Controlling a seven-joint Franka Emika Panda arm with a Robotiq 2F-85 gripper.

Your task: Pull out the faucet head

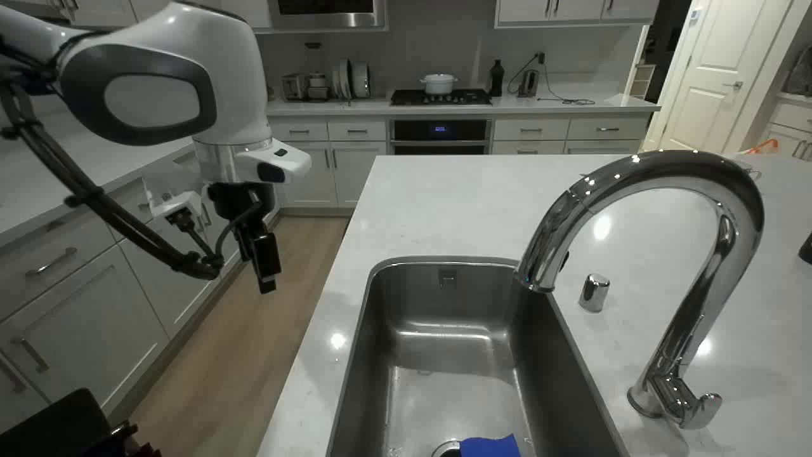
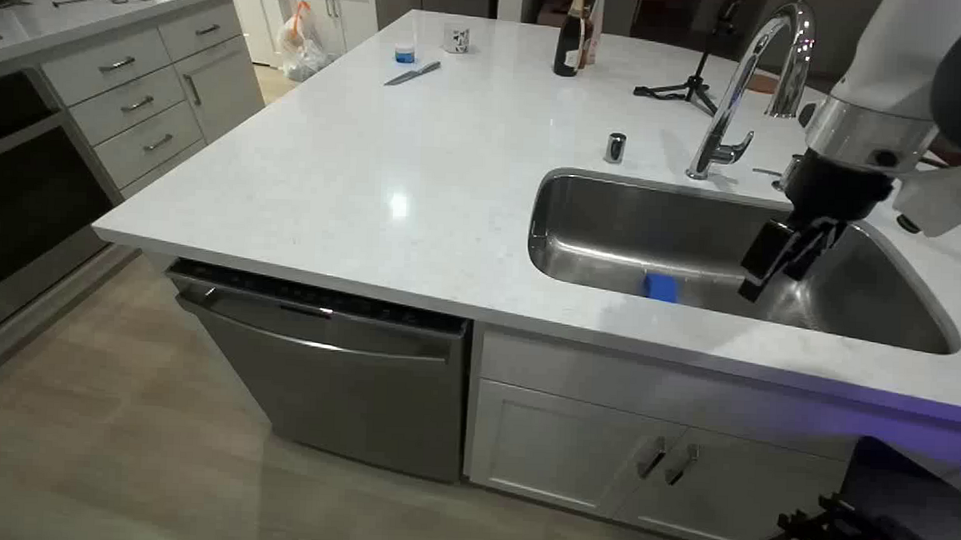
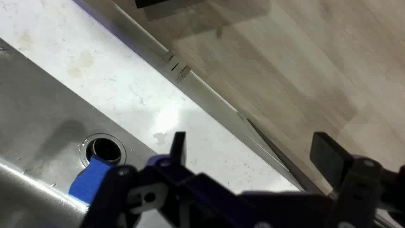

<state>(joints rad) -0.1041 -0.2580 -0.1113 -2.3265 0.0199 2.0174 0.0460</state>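
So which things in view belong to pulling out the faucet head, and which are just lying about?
For the job: faucet head at the end of the spout; tool, open, holding nothing.

Just lying about: blue piece in the sink; knife; gold-necked bottle; small tripod; white pot.

In the wrist view, wide gap between fingers of the gripper. In an exterior view, free air from gripper across the sink to faucet head. Past the head, blocked by the arched spout; passable room beneath it. Low on the countertop, in the way beside the sink: chrome cap, lever handle. Inside the sink, overlapping the drain, blue cloth-like piece.
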